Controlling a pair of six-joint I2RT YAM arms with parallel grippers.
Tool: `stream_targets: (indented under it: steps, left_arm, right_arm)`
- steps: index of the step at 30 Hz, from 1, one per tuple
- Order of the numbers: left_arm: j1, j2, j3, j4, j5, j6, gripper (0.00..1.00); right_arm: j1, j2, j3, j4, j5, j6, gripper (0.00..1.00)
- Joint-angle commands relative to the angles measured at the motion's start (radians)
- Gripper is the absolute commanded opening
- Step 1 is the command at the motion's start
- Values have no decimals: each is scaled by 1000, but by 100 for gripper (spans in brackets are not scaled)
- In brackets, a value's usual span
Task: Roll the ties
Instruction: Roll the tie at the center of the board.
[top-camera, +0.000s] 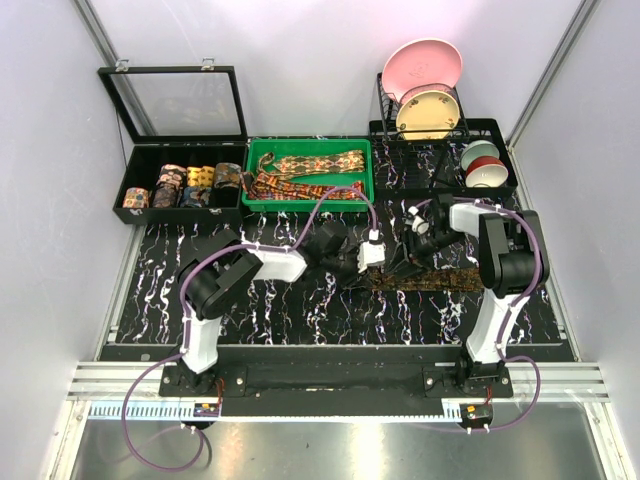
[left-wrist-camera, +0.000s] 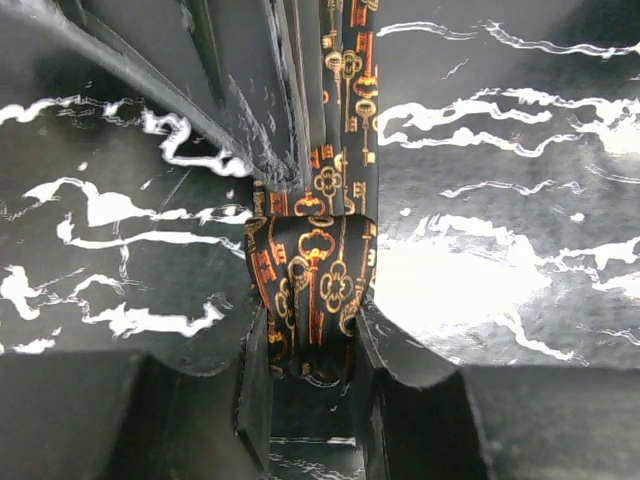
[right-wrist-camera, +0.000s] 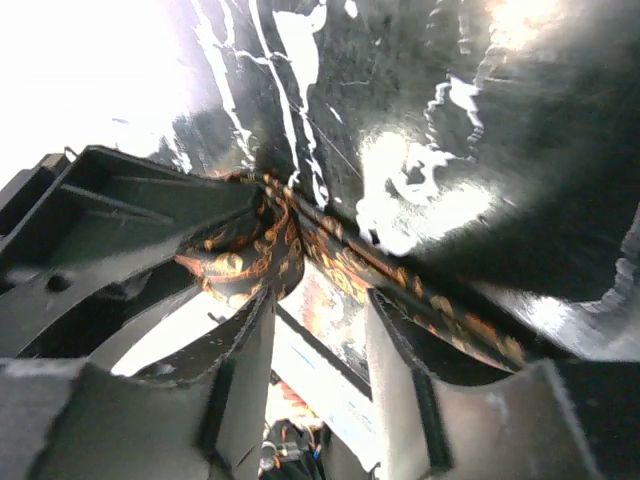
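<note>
A dark tie (top-camera: 435, 278) with gold and orange keys lies flat on the black marbled table, running right from the grippers. My left gripper (top-camera: 375, 262) is shut on the tie's rolled end (left-wrist-camera: 312, 285), which sits between its fingers (left-wrist-camera: 255, 390). The flat length (left-wrist-camera: 350, 90) runs away from it. My right gripper (top-camera: 412, 248) stands right beside the roll, its fingers (left-wrist-camera: 250, 110) touching the tie. In the right wrist view the right gripper (right-wrist-camera: 320, 310) is open, with the roll (right-wrist-camera: 238, 258) at its left fingertip and the strip (right-wrist-camera: 420, 295) passing its right one.
A green tray (top-camera: 252, 180) behind holds several unrolled ties (top-camera: 315, 163). A black box (top-camera: 130, 175) with its lid up at the back left holds several rolled ties (top-camera: 185, 185). A black rack (top-camera: 440, 135) with plates and bowls stands at the back right.
</note>
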Motion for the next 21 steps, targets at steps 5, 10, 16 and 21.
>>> stream_targets:
  steps: [5,10,16,21]
  left_arm:
    - [-14,61,167,-550,-223,166,6]
    - [-27,87,230,-702,-269,196,7]
    - [-44,99,270,-764,-271,204,8]
    - [-44,102,289,-782,-265,209,9]
  right_arm:
    - [-13,-42,-8,41,-172,-16,48]
    - [4,-55,-38,148,-232,37,48]
    - [60,-19,-38,194,-215,57,46]
    - [77,7,-25,219,-186,70,23]
